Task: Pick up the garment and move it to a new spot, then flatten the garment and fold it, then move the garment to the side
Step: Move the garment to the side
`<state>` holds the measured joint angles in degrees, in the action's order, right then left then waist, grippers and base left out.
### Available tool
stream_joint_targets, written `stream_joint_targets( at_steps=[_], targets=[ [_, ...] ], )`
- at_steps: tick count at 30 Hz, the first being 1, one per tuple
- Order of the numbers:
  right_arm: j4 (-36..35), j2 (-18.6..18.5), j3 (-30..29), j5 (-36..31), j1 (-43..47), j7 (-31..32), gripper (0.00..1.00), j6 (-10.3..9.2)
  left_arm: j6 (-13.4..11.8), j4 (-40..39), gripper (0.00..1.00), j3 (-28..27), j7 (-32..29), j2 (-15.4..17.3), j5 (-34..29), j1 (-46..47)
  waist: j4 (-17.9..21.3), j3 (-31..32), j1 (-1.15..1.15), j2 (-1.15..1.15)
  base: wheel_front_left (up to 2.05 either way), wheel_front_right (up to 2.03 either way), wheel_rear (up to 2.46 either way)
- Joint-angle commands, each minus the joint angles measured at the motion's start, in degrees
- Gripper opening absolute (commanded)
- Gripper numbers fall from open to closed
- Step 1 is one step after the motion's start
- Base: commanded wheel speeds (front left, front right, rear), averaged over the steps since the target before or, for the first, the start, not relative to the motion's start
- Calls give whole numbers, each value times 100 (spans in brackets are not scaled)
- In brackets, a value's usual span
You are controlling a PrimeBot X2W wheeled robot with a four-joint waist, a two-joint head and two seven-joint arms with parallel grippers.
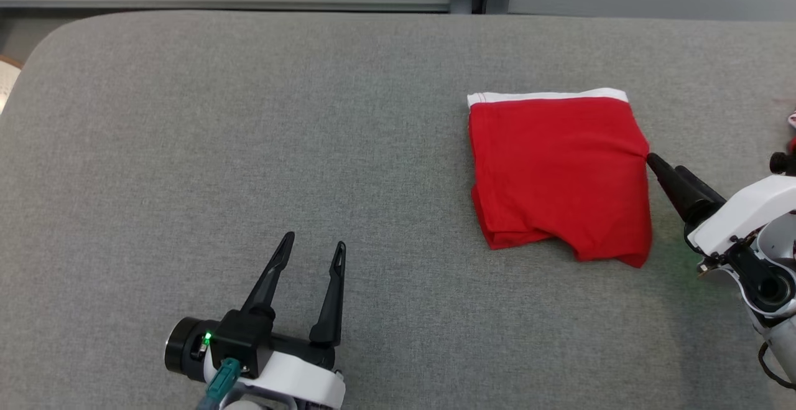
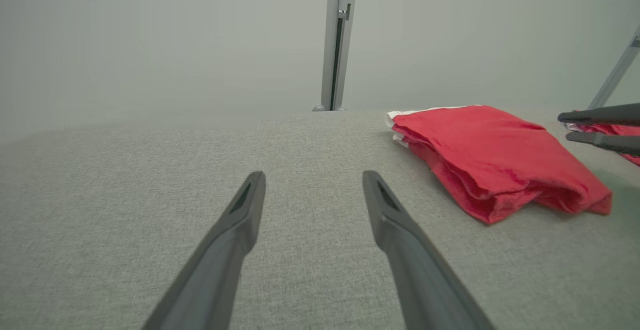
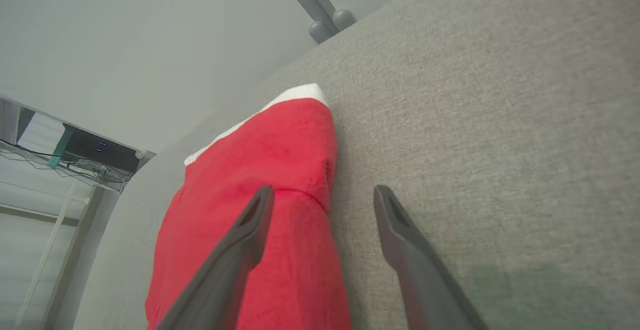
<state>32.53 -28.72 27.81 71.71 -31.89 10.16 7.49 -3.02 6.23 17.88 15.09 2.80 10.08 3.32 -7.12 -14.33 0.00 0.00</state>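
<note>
Garment [image 1: 559, 177], red, folded roughly square, lies right of centre on the worktop [image 1: 249, 117], white waistband [image 1: 547, 96] facing away. Fingers of the right gripper [image 3: 324, 191] spread astride its right edge; left gripper [image 1: 314, 241] fingers spread, well apart.

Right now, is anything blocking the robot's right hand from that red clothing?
Nothing visible does. The right gripper has its open fingers at the right edge of the folded red garment, one finger over the cloth, the other over the grey surface beside it.
</note>
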Motion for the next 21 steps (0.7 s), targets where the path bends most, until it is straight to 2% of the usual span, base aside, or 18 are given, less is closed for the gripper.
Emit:
stream_joint_targets(
  at_steps=[1, 4, 5, 6, 7, 8, 11, 14, 21],
  targets=[
    [-19, -47, 44, 93, -68, 44, 100, -1, 7, -13, 100, 11, 6, 21, 0, 123, -144, -257, 0, 0, 0, 0, 0],
    [10, -57, 166, 321, -156, 130, 98, -1, -8, 15, 100, 39, 6, 21, -8, 240, -161, -359, 0, 0, 0, 0, 0],
    [28, -43, 218, 371, -176, 164, 68, -1, -9, 28, 100, 50, 6, 22, -17, 272, -161, -381, 0, 0, 0, 0, 0],
    [48, -29, 274, 427, -197, 198, 43, -1, -12, 38, 100, 64, 6, 21, -23, 302, -160, -396, 0, 0, 0, 0, 0],
    [43, -24, 334, 460, -227, 203, 27, -1, -14, 43, 100, 73, 6, 20, -32, 335, -157, -409, 0, 0, 0, 0, 0],
    [40, -23, 381, 497, -245, 183, 0, -1, -13, 44, 100, 71, 6, 21, -38, 362, -149, -418, 0, 0, 0, 0, 0],
    [-120, -66, 538, 513, -324, 18, 0, -1, -34, 32, 100, 48, 6, 21, -58, 413, -86, -431, 0, 0, 0, 0, 0],
    [-338, -297, 799, 327, -380, -144, 0, -1, -39, 9, 100, -5, 6, 20, -84, 421, 44, -430, 0, 0, 0, 0, 0],
    [-821, -1301, 1442, -288, -659, -412, 0, -1, 34, -3, 100, -122, 5, 22, -126, 466, 522, -502, 0, 0, 0, 0, 0]
  ],
)
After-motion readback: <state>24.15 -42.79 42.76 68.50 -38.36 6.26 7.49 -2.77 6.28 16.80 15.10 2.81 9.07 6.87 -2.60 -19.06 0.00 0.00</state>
